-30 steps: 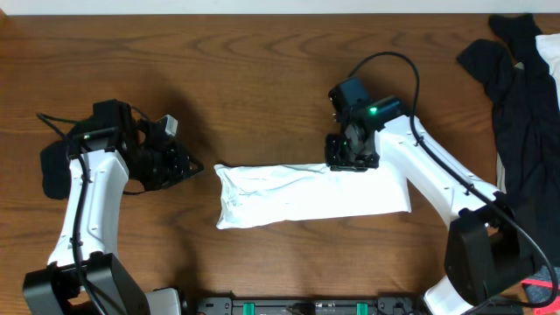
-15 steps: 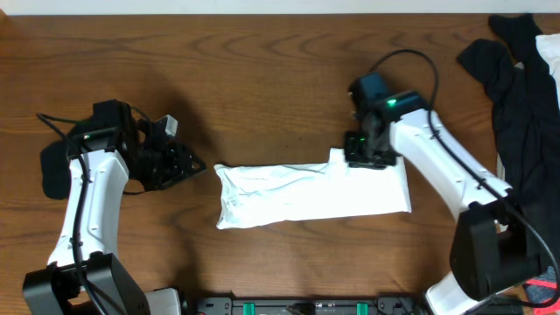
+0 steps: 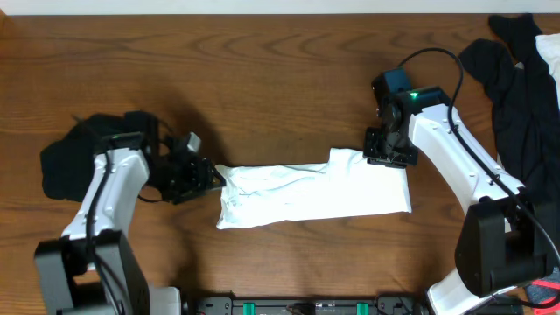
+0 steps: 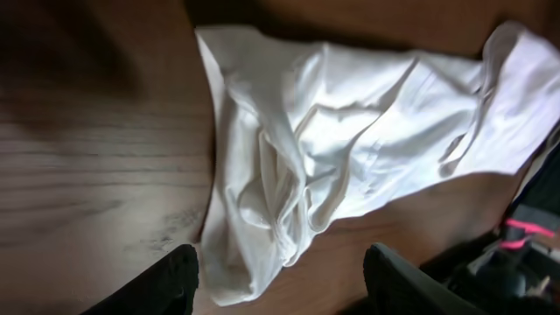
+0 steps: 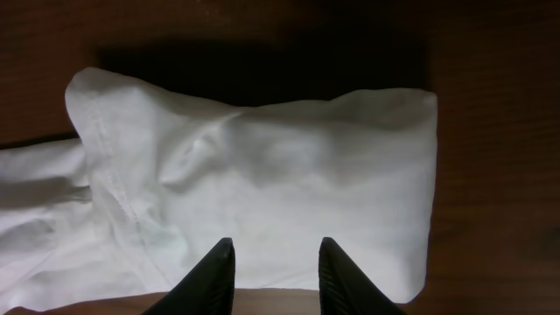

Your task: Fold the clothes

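Note:
The clothes in play are a white T-shirt [image 3: 315,194] folded into a long strip across the middle of the wooden table. My left gripper [image 3: 213,175] is at the strip's left end, open. In the left wrist view the crumpled end of the shirt [image 4: 350,131] reaches down between the fingers [image 4: 171,282], and I cannot tell whether it touches them. My right gripper [image 3: 389,158] hovers over the shirt's upper right corner. In the right wrist view its jaws [image 5: 276,271] stand a little apart above smooth white fabric [image 5: 262,166], holding nothing.
A heap of black and white garments [image 3: 516,105] lies at the table's right edge. A dark shape [image 3: 59,166] sits behind the left arm. A black rail [image 3: 306,306] runs along the front edge, with a pink item [image 3: 541,287] at the bottom right.
My left gripper has moved right up to the shirt's left end and its jaws have opened wider. My right gripper has slid right along the shirt's top edge.

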